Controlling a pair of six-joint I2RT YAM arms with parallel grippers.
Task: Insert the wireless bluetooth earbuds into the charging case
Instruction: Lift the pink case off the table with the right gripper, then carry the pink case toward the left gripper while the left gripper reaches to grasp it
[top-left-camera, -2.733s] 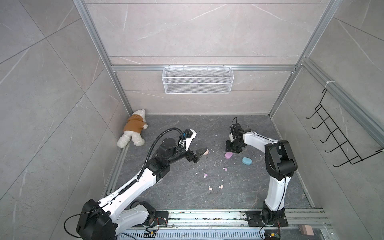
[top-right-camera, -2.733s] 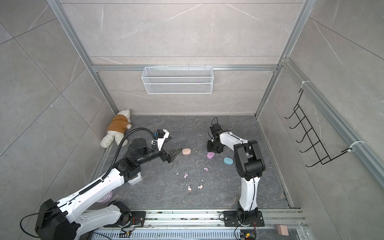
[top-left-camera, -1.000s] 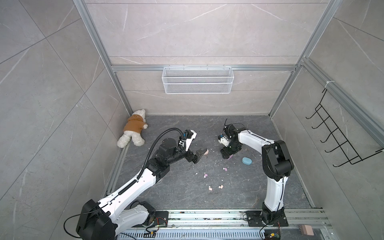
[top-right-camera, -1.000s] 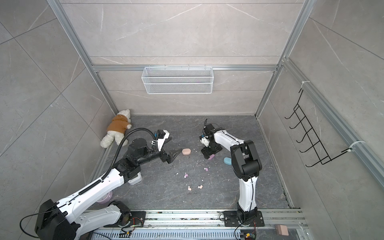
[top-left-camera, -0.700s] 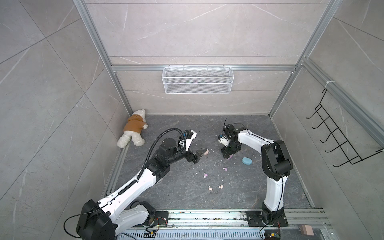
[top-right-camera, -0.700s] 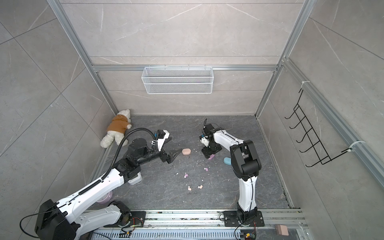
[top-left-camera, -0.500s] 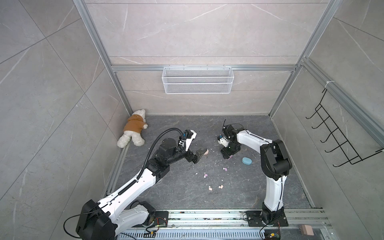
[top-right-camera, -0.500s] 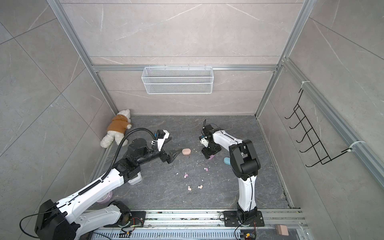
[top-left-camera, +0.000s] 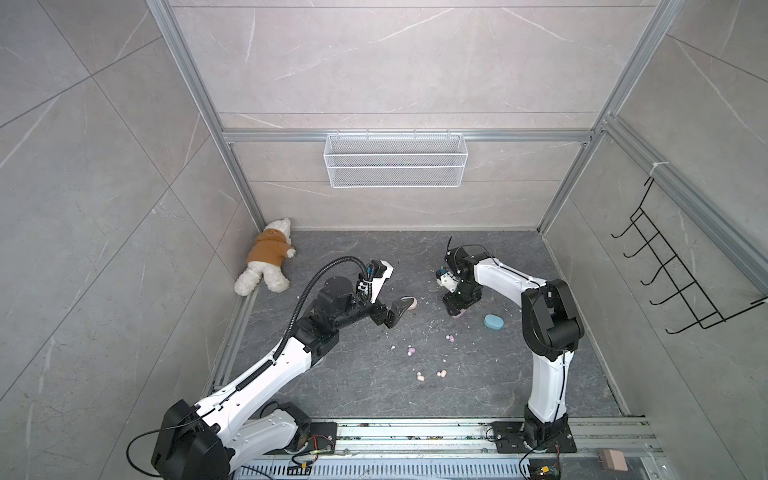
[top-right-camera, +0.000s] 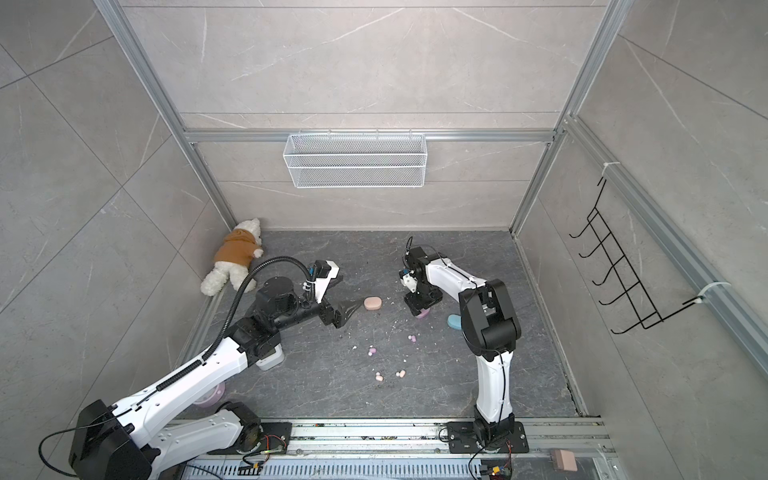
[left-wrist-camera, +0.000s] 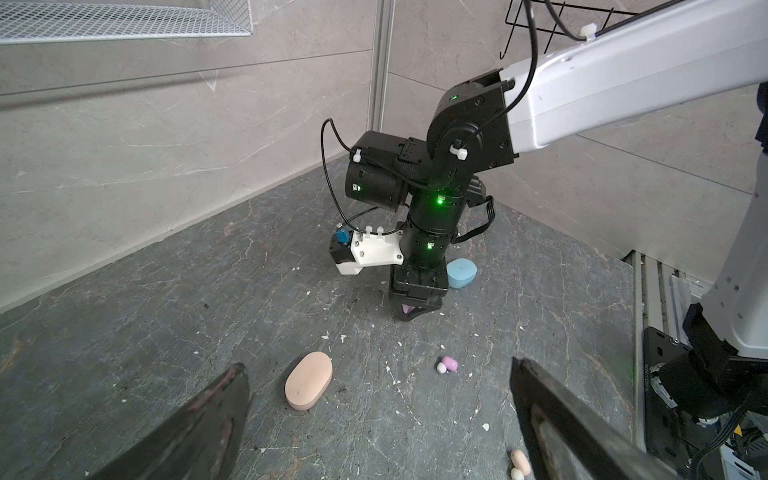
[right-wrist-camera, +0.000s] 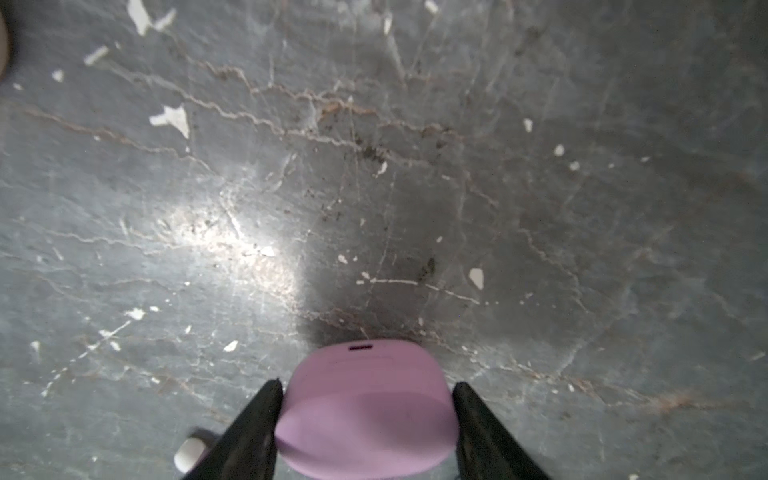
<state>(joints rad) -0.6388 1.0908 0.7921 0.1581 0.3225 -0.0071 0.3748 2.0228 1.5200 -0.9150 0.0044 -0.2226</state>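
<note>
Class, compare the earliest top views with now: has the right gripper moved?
Yes. The right gripper moved left, toward the peach case, and now straddles the lilac case.

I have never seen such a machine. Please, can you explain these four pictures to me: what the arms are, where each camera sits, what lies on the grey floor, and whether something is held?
These are two robot arms, each ending in a two-finger gripper. Both top views look down from one camera head high above; the other two pictures come from small cameras on the wrists. On the grey floor lie three oval charging cases: a peach case, a blue case and a lilac case, plus small earbuds and white specks. A teddy bear lies by the wall. The left gripper is open and empty, near the peach case. The right gripper has its fingers on both sides of the lilac case; whether it truly grips I cannot tell.
</note>
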